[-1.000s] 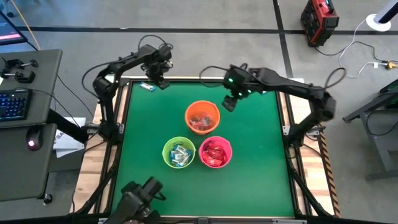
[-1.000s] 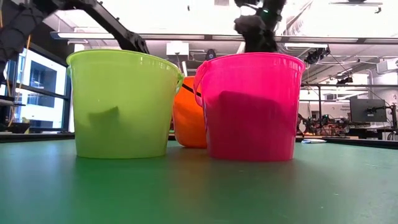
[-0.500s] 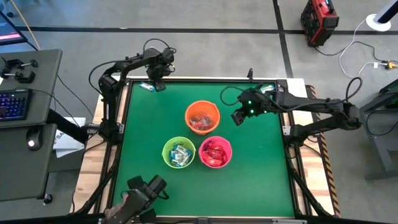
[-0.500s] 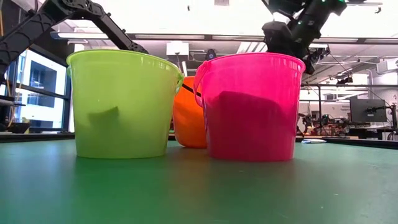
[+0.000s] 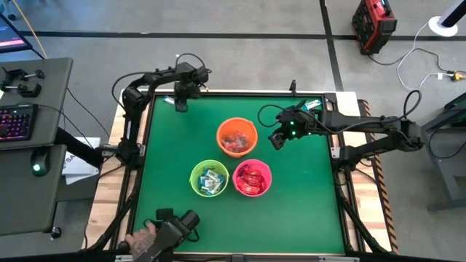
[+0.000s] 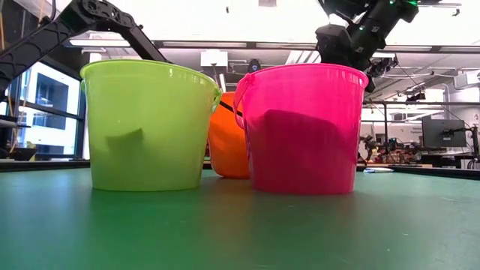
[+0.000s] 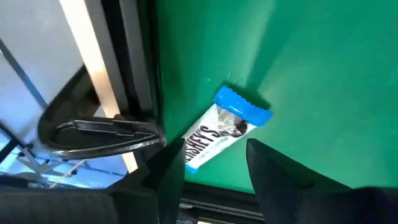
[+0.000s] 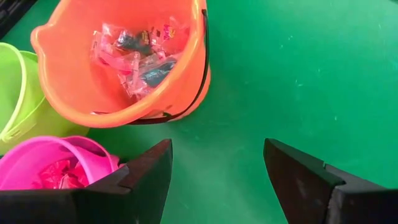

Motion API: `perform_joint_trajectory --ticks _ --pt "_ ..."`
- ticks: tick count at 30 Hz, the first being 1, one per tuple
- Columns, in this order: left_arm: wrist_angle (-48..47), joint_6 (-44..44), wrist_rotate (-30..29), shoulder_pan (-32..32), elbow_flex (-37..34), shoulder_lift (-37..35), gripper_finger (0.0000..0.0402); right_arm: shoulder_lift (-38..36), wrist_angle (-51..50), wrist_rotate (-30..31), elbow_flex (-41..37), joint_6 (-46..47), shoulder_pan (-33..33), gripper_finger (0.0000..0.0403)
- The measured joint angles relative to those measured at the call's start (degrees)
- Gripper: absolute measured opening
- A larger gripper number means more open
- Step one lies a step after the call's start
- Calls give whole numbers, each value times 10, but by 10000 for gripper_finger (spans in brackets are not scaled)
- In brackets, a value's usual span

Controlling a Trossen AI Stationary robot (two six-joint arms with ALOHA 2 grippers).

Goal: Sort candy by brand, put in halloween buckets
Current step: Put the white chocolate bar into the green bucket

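From my left wrist camera I can read "HERSHEY'S" on a blue-and-white candy (image 7: 225, 129) lying flat on the green surface (image 5: 306, 196), close to its black edge rail. My left pincer (image 7: 214, 168) hangs right over that wrapper with its fingers parted on either side of the near end, not clamped on it. In the high view that same candy (image 5: 168, 100) sits at the far left corner of the surface, well apart from the buckets.

The three buckets stand clustered near the middle. The orange bucket (image 5: 237, 137) holds clear, silvery wrappers; I cannot read any writing on them. The lime green bucket (image 5: 209, 179) holds blue-and-white pieces, and the hot pink bucket (image 5: 252, 178) holds red ones, their print too small to make out.

My right pincer (image 8: 217, 168) is open and empty, raised above bare green just beside the orange bucket, on its right.

The surface is a green mat framed in black rails on a pale wooden bench. Around it is grey floor with dark tape lines, a desk with a keyboard (image 5: 14, 124) at left, and a red box (image 5: 373, 25) with cables at the far right. Low down, the room behind shows ceiling lights and monitors.
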Motion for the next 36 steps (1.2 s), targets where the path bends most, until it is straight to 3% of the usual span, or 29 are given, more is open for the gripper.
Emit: perform_joint_trajectory --ticks 10,32,36 --pt "9 42 39 5 0 6 161 0 0 0 0 -18 0 245" --pt "-11 60 24 10 2 47 161 0 -5 0 0 -28 0 245" --pt "-11 57 27 7 2 47 143 0 -5 0 0 -29 0 245"
